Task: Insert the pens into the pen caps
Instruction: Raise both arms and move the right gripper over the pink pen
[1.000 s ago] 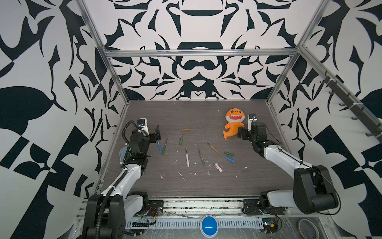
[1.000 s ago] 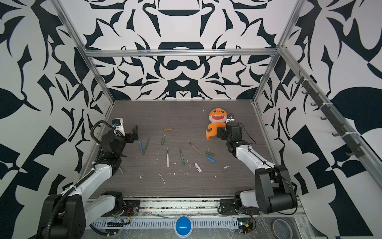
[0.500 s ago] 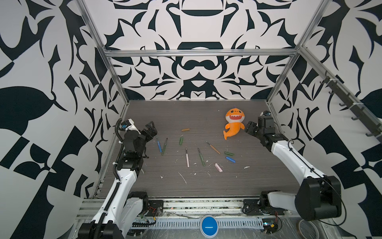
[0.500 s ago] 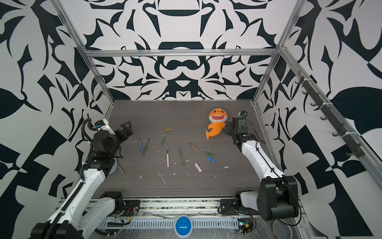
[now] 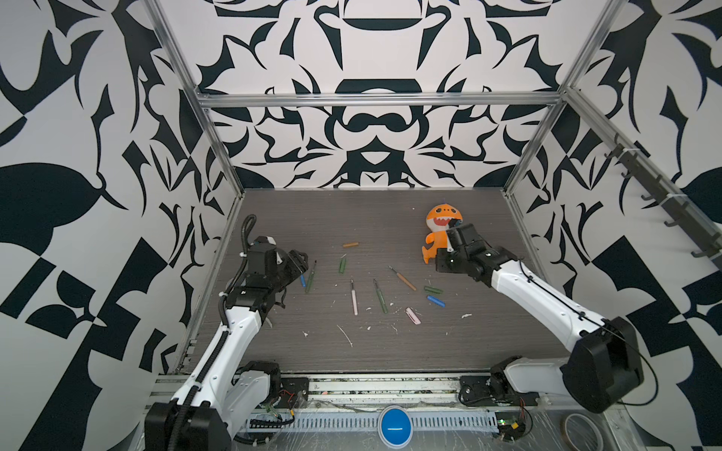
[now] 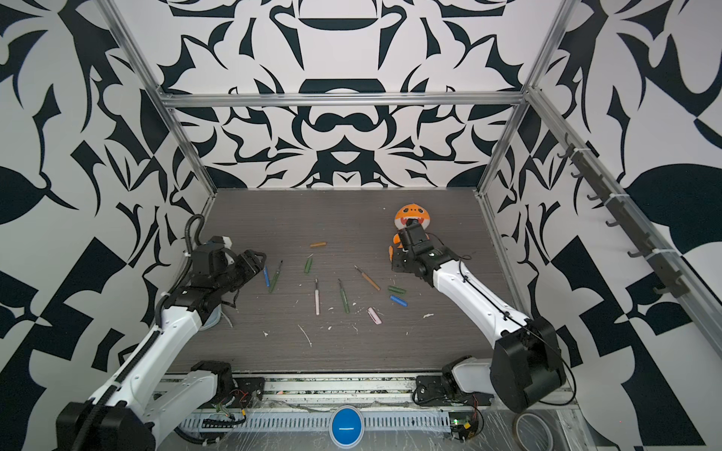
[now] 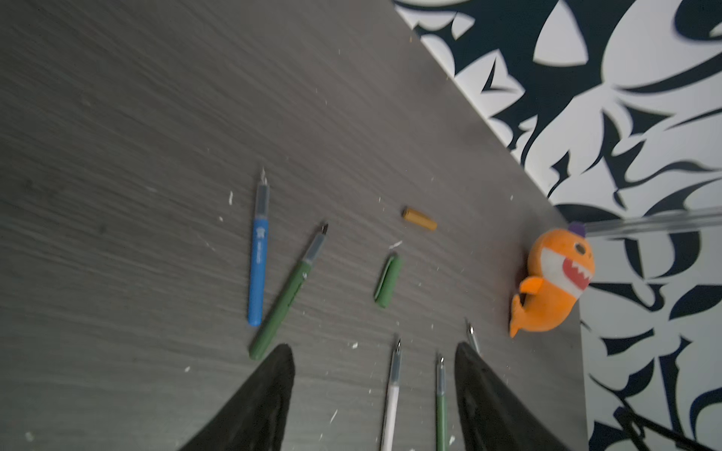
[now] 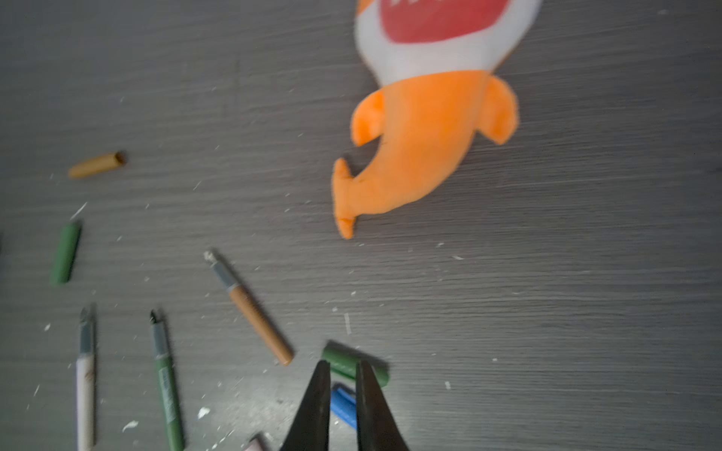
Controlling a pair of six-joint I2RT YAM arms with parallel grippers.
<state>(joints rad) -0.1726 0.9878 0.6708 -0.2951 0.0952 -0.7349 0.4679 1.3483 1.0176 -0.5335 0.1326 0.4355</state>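
The left tool (image 7: 375,347) stands with its fingers well apart and nothing between them, apparently so that it can straddle a thin barrel. It looks lifted off the counter (image 7: 117,136). Nearest it is the dark green pen (image 7: 287,295), whose blunt end lies just outside one fingertip. The blue pen (image 7: 258,265) lies alongside, the two nearly meeting at their blunt ends. Seen through the gap, lower down, are the nib ends of the pink pen (image 7: 390,406) and a second green pen (image 7: 440,402).

The right tool (image 8: 343,362) is pinched almost closed and holds nothing, so I judge it must spread before it can take a cap. It looks to hover over a green cap (image 5: 433,289), with the blue cap (image 8: 343,406) just beyond and the orange-brown pen (image 8: 254,312) near one side. The pink cap (image 5: 413,315) lies a little further off.

Farther out, another green cap (image 7: 388,281) and the mustard cap (image 7: 419,219) lie towards the back. Every pen is bare and every cap lies loose, so no pair is joined. The plush shark (image 8: 414,129) lies apart, just behind the right tool.
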